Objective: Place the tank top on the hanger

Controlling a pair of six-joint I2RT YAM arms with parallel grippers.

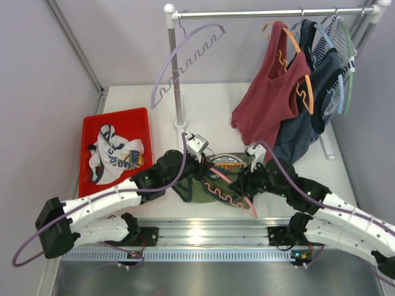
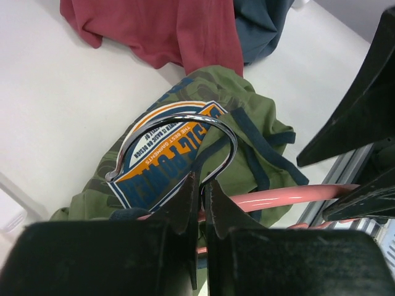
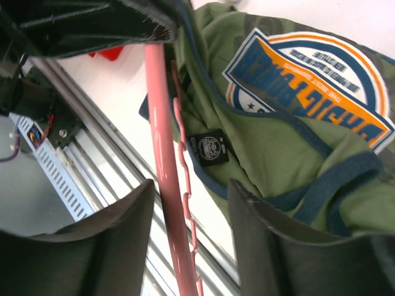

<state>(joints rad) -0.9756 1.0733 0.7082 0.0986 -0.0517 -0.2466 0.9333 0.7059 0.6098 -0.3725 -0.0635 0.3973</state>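
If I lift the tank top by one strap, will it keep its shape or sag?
Likely floppy: the tank top lies crumpled in soft folds, so it should sag from any pinch point. Probably light, as the fabric looks thin. Its loose navy straps may snag on the wavy hanger.

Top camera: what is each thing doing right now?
tank top: crumpled on the table
hanger: held above the tank top
left hand: shut on the hanger
right hand: open around the hanger
dark red tank top: hanging on the rail
lilac hanger: hanging empty
white garment: crumpled in the red bin
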